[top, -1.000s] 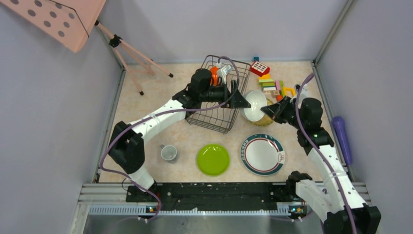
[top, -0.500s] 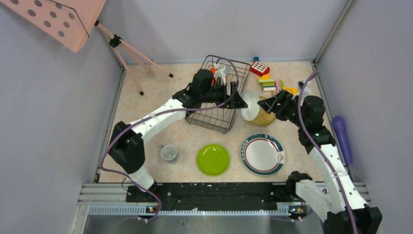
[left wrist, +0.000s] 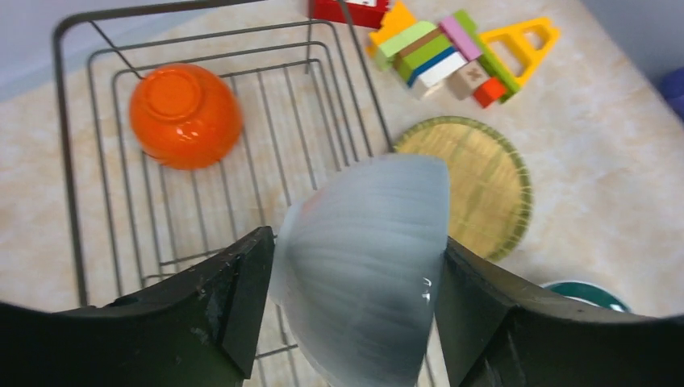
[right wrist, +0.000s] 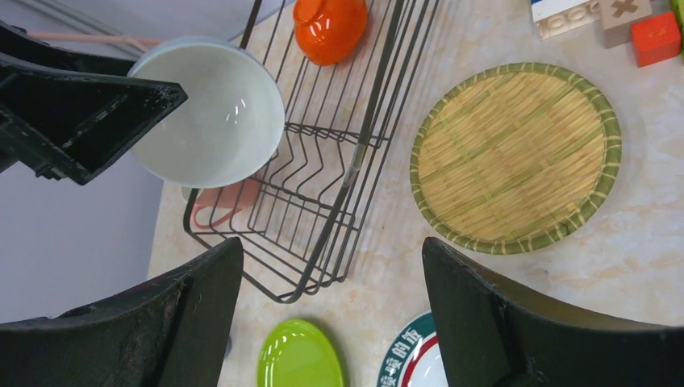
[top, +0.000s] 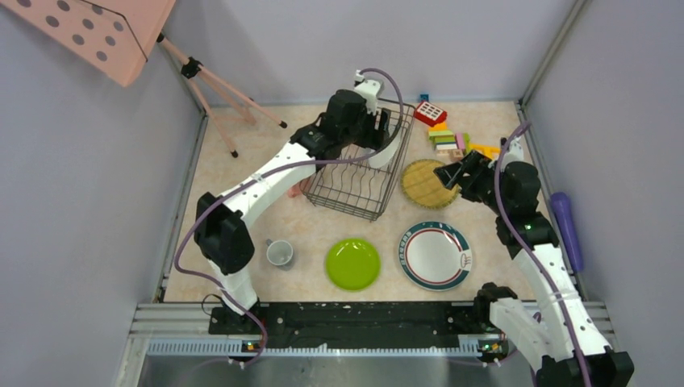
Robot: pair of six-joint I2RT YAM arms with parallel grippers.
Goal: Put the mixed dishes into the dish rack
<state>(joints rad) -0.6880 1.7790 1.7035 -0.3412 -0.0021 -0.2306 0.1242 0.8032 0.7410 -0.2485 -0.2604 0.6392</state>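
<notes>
My left gripper [top: 381, 147] is shut on a white bowl [left wrist: 363, 266], which it holds tilted above the dish rack [top: 347, 211], a dark wire basket. An orange bowl [left wrist: 184, 115] lies upside down in the rack's far end. A pink cup [right wrist: 226, 201] lies just outside the rack's left side. My right gripper [top: 450, 172] is open and empty, hovering by the straw mat [top: 425, 184]. On the table near the arms lie a lime-green plate [top: 352, 264], a white plate with a green-red rim [top: 434, 255] and a whitish cup [top: 280, 253].
Colourful toy blocks [top: 448, 137] sit at the back right, behind the mat. A pink tripod stand [top: 218, 89] occupies the back left corner. A purple object [top: 565, 224] lies along the right wall. Grey walls enclose the table.
The white bowl passed from my right gripper to my left, which carried it through the air over the rack. My right gripper opened and drew back a little.
</notes>
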